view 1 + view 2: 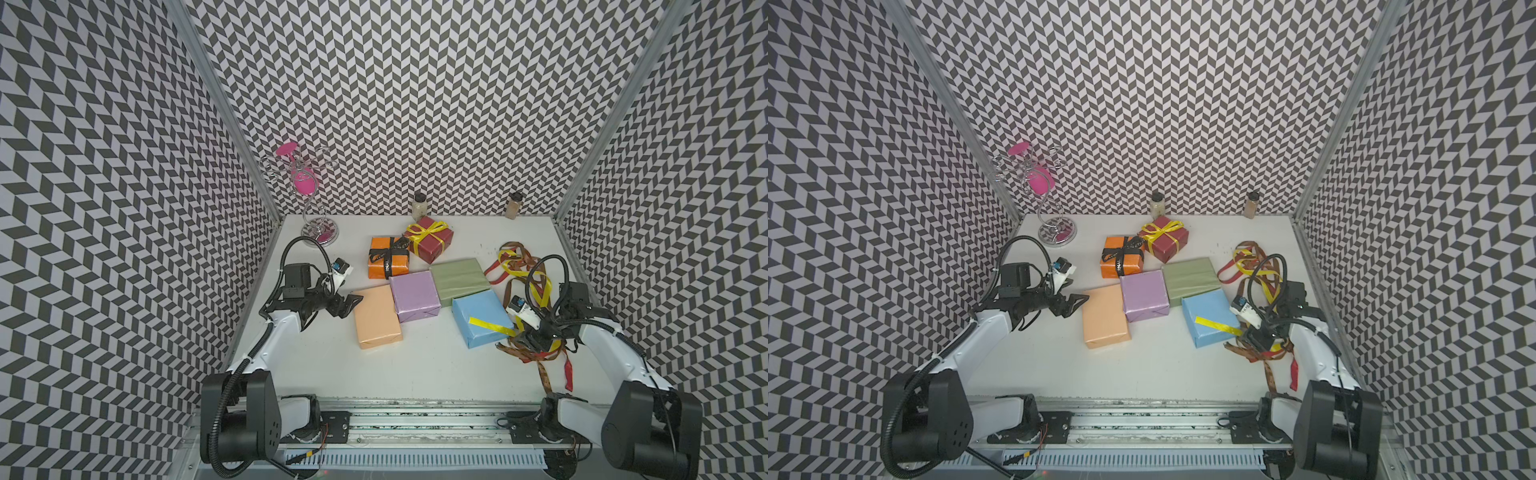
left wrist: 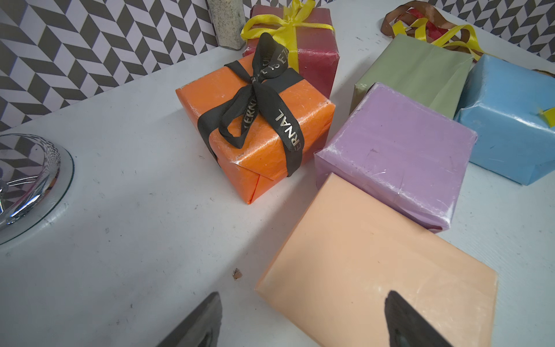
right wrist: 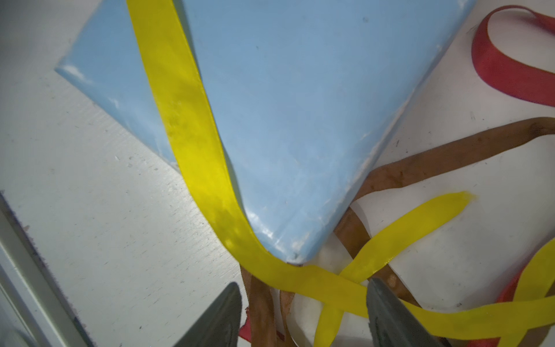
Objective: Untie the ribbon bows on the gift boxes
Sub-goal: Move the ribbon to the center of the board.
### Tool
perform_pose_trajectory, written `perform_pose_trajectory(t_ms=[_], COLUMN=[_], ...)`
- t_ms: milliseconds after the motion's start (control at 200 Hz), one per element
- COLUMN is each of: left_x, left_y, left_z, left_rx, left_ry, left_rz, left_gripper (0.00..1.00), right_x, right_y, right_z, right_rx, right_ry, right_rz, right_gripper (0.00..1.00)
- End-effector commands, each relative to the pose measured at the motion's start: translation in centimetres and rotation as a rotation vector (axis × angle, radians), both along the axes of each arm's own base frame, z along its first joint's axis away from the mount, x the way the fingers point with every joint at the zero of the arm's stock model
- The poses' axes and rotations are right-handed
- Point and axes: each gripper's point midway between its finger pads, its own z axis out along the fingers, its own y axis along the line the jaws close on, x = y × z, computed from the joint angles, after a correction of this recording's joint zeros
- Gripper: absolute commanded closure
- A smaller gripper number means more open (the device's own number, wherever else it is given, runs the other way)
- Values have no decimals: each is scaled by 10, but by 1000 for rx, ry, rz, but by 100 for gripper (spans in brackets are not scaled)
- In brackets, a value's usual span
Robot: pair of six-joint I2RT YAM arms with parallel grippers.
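Robot test cell in a lab, three enclosing walls [image 1: 415,104] papered in black-and-white chevrons, aluminium frame posts [image 1: 237,137], white tabletop [image 1: 415,365], left arm [image 1: 278,328] and right arm [image 1: 598,332] bolted to a metal rail [image 1: 415,409] at the front edge.

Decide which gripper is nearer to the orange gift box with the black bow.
Left. The left gripper hovers open beside the peach box, just short of the orange gift box. The right gripper is far off, over loose ribbons beyond the light blue box.
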Motion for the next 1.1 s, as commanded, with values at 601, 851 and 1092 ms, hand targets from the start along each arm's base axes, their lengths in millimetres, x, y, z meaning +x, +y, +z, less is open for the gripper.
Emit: perform_pose_trajectory(t_ms=[601, 851, 1092], left_x=[9, 9, 11], left_y=[0, 0, 0], left_z=[10, 12, 16], left_rx=[6, 10, 11], left_ry=[-36, -41, -52], left_rz=[5, 2, -1], left_gripper=[15, 15, 15], right_x=[3, 10, 39], right_y=[8, -5, -74], right_z=[-13, 3, 36], right_rx=[67, 28, -29], right_ry=[59, 19, -82], right_rz=[46, 1, -223], right_gripper=[96, 99, 100])
